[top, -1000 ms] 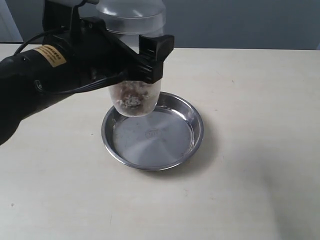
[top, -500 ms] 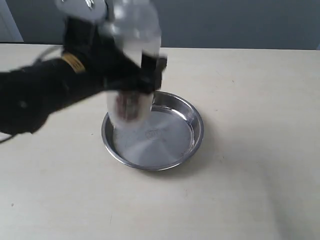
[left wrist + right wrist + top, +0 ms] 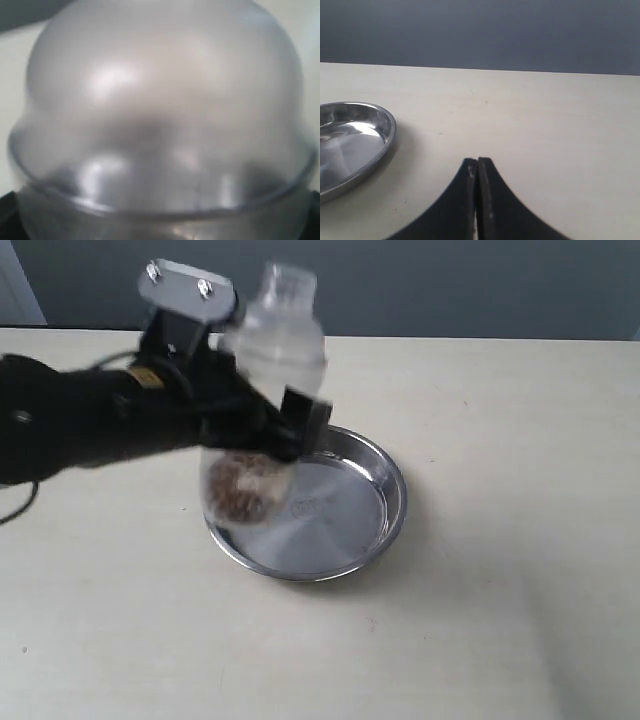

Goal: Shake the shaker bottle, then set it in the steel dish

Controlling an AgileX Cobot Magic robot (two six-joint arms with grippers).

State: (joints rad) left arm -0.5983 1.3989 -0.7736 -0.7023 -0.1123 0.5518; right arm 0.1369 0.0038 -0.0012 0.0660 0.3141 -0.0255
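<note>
The clear shaker bottle (image 3: 262, 415) hangs tilted in the air over the left part of the steel dish (image 3: 385, 502), blurred by motion. Its frosted dome and small cap point up and right, and brownish granules lie at its bottom. My left gripper (image 3: 255, 425) is shut on the bottle's middle, with one black finger (image 3: 303, 420) showing on the right side. In the left wrist view the frosted dome of the shaker bottle (image 3: 160, 115) fills the picture and hides all but the black tips of the jaws. My right gripper (image 3: 477, 165) is shut on nothing, well above the table, with the steel dish (image 3: 382, 135) to one side.
A cream table (image 3: 500, 620) carries the dish, with a dark grey wall (image 3: 470, 285) behind it. The black left arm (image 3: 70, 425) reaches in from the left of the exterior view. The right arm is out of that view.
The bottle has swung in the left gripper, from upright and high to lower and tilted, with its bottom shifted left. The granules moved with it. The dish and right gripper stayed put.
</note>
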